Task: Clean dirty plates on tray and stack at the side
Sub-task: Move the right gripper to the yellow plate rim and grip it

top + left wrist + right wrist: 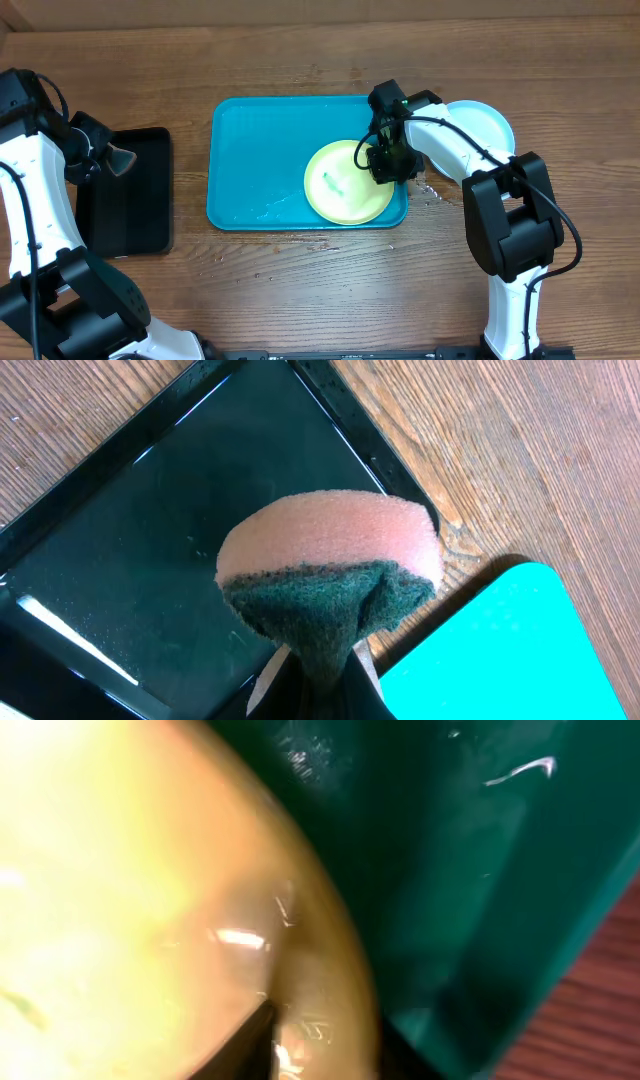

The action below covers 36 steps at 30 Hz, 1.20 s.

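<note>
Yellow-green plate [345,182] lay lower right in the teal tray [250,150], smeared and apparently not yet cleaned.
The right gripper [388,165] sat at its right rim, grip impossible to judge. A light blue plate [487,122] rested beside the tray, seemingly done. Far left, the left gripper [315,675] pinched a sponge [330,550] over the black tray [140,210].

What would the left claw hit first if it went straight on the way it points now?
Probably the black tray: the left claw pinches a sponge aimed at the tray's floor near its rim, so the sponge would touch there first. The gap is unclear.
</note>
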Available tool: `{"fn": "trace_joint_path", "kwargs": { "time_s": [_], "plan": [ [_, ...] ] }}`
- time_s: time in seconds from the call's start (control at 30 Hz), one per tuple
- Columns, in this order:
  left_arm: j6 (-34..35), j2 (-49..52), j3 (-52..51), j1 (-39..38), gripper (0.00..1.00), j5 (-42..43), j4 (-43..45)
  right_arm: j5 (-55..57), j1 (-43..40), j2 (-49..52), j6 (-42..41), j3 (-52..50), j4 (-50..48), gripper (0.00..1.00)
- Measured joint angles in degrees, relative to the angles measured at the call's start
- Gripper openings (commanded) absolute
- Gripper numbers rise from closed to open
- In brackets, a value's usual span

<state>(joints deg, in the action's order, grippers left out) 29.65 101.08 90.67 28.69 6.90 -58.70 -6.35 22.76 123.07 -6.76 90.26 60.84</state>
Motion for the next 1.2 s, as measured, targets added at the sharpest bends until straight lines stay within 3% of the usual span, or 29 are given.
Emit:
{"fn": "trace_joint_path", "kwargs": {
  "time_s": [0.23, 0.43, 0.57, 0.8, 0.97, 1.1, 1.2],
  "plan": [
    [0.00, 0.00, 0.00, 0.00, 0.04, -0.02, 0.00, -4.22, 0.37, 0.02, -2.93, -0.07, -5.40, 0.15],
    [0.00, 0.00, 0.00, 0.00, 0.04, -0.02, 0.00, -6.99, 2.51, 0.09, -5.49, -0.07, -11.93, 0.15],
    [-0.02, 0.00, 0.00, 0.00, 0.04, -0.02, 0.00, -8.04, 5.11, 0.11, -8.11, -0.07, -15.54, 0.28],
    [-1.09, 0.00, 0.00, 0.00, 0.04, -0.02, -0.02, -3.30, 8.33, 0.11, -9.29, -0.07, -15.19, 0.36],
    [-1.29, 0.00, 0.00, 0.00, 0.04, -0.02, -0.02, -0.66, 7.72, 0.11, -9.53, -0.07, -12.46, 0.35],
    [-1.75, 0.00, 0.00, 0.00, 0.04, -0.02, -0.04, -0.50, 7.65, 0.11, -9.92, -0.07, -12.74, 0.17],
    [-3.08, 0.09, 0.00, -0.07, 0.04, -0.81, -0.55, -0.70, 8.28, 0.11, -10.08, -0.07, -14.21, 0.15]
  ]
}}
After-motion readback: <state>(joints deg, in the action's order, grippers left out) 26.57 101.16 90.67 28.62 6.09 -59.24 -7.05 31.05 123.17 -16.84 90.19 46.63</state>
